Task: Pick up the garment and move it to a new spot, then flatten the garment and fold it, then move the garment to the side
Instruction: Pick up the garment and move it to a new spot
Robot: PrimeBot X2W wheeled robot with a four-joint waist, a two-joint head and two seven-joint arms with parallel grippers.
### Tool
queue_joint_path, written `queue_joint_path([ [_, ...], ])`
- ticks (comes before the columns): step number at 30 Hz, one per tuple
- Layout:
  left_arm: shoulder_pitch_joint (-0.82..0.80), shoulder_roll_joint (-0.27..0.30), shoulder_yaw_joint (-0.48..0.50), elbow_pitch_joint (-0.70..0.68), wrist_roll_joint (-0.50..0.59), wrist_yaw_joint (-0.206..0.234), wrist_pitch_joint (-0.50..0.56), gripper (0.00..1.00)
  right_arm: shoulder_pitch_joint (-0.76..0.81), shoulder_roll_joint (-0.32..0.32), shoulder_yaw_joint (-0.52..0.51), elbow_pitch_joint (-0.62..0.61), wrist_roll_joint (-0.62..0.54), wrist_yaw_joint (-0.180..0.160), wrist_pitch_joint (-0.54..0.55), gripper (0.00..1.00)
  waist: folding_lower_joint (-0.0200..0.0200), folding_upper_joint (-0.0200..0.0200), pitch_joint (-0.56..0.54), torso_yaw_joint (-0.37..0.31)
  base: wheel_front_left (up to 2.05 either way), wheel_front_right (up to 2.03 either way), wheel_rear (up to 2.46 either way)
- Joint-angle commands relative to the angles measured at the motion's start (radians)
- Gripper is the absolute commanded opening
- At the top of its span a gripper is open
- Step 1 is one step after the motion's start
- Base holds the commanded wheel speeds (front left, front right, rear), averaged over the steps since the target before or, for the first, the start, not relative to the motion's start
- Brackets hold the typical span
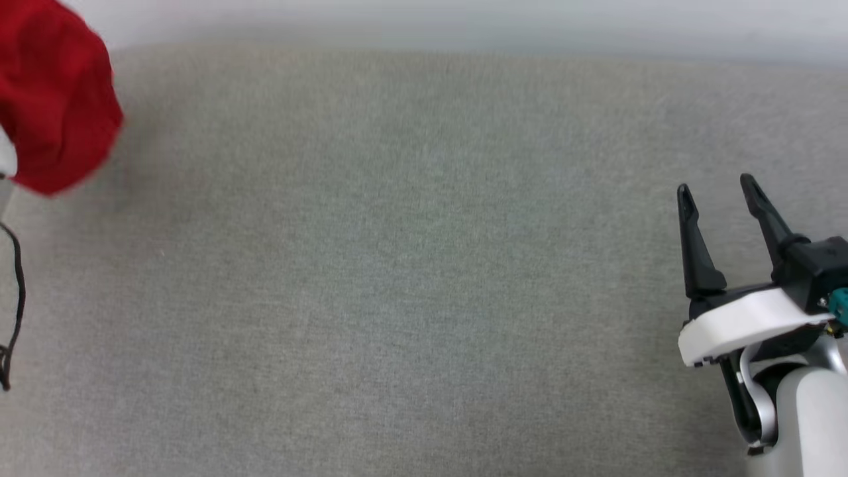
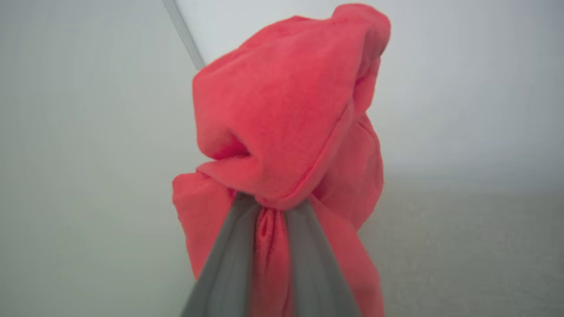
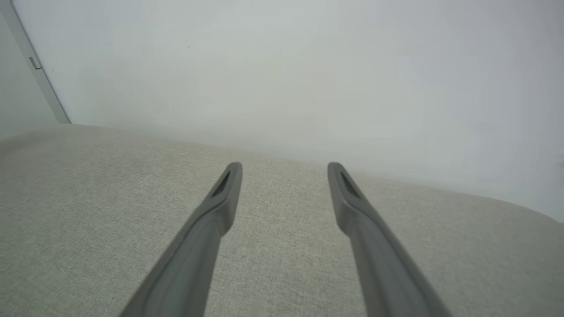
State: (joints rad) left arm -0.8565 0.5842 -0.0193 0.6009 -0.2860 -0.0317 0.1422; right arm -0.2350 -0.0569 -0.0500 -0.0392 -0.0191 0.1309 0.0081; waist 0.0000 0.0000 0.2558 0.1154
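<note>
Left pincer (image 2: pixel 271 213) pinches bunched red jersey garment (image 2: pixel 282 123), held up at 10 o'clock over grey fabric surface (image 1: pixel 424 265); right pincer (image 1: pixel 715 184) wide at 4 o'clock. Risk: thin bite, cloth may slip free.

Red garment (image 2: pixel 282 110) bunched in crumpled lump, hanging aloft, far left.
</note>
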Motion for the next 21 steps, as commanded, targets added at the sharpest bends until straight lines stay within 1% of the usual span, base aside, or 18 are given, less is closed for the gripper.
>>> queue_joint_path([
  [1,-0.016,-0.011,-0.009,-0.014,0.013,0.002,-0.029,0.0,0.016,0.005,-0.002,0.0,0.006,0.0,-0.005,1.0,0.0,0.0,-0.047,-0.018,0.0,0.0,0.0],
  [4,-0.032,-0.042,-0.033,-0.043,0.02,-0.004,-0.089,0.0,0.038,0.006,-0.005,-0.003,0.009,0.0,-0.004,1.0,0.0,0.0,-0.083,-0.045,0.0,0.0,0.0],
  [9,0.0,-0.136,-0.094,-0.087,0.014,-0.019,-0.137,0.0,0.076,0.007,-0.006,0.0,0.03,0.0,0.002,1.0,0.0,0.0,-0.14,-0.106,0.0,0.0,0.0],
  [10,0.008,-0.16,-0.111,-0.096,0.01,-0.024,-0.139,0.0,0.084,0.007,-0.009,0.0,0.036,0.0,0.006,1.0,0.0,0.0,-0.148,-0.118,0.0,0.0,0.0],
  [11,0.043,-0.232,-0.156,-0.126,-0.001,-0.035,-0.148,0.0,0.104,0.007,-0.004,0.002,0.049,0.0,0.009,1.0,0.0,0.0,-0.171,-0.163,0.0,0.0,0.0],
  [12,0.059,-0.263,-0.176,-0.138,-0.007,-0.039,-0.149,0.0,0.113,0.007,-0.008,0.0,0.053,0.0,0.01,1.0,0.0,0.0,-0.177,-0.177,0.0,0.0,0.0],
  [18,0.17,-0.4,-0.3,-0.199,-0.043,-0.073,-0.146,0.0,0.15,0.007,-0.018,-0.011,0.065,0.0,0.023,1.0,0.0,0.0,-0.189,-0.252,0.0,0.0,0.0],
  [21,0.248,-0.443,-0.371,-0.216,-0.06,-0.085,-0.15,0.0,0.165,0.007,-0.024,-0.02,0.068,0.0,0.025,1.0,0.0,0.0,-0.183,-0.276,0.0,0.0,0.0],
])
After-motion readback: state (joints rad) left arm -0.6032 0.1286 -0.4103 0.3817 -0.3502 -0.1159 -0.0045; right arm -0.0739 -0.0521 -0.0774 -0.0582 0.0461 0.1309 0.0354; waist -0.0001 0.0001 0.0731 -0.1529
